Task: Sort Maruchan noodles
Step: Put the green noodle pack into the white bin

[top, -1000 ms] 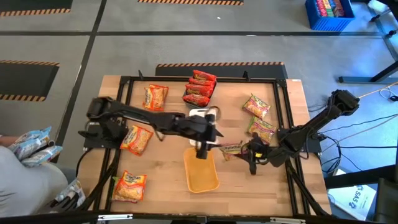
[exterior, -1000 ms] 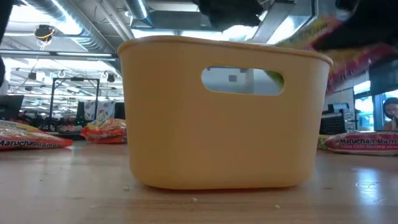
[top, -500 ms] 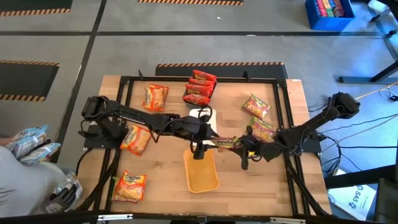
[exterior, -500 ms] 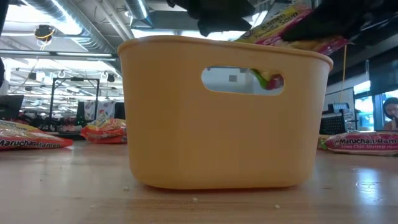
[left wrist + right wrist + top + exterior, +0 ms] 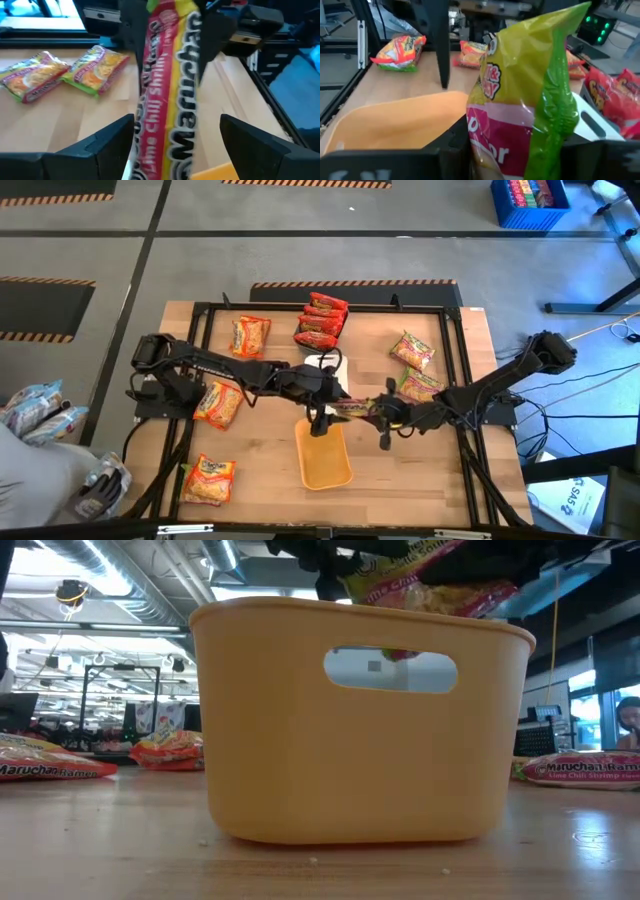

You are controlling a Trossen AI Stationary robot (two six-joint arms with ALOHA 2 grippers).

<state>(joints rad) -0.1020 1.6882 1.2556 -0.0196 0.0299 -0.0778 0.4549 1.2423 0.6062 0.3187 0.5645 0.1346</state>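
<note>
A green-and-red Maruchan noodles packet hangs above the far end of the orange-yellow tray, with my right gripper shut on it. My left gripper is open. In the left wrist view its fingers stand on either side of the packet without touching it. In the low view the packet shows just above the tray's rim. My right gripper pinches one end of the packet between its two fingers. It comes nearly level from the table's right. The packet is lifted clear and turned on edge. It sticks out from the fingers toward my left gripper, above the tray.
Orange packets lie on the table's left half. Two green-and-red ones lie at the right. Red packets are piled at the far middle, by a white tray. A person holds bags at the left edge.
My right gripper has carried the packet toward the table's left and a little up, rolling as it went. The packet has turned onto its edge. It has come from beside the tray to above its far end, between my left gripper's fingers.
</note>
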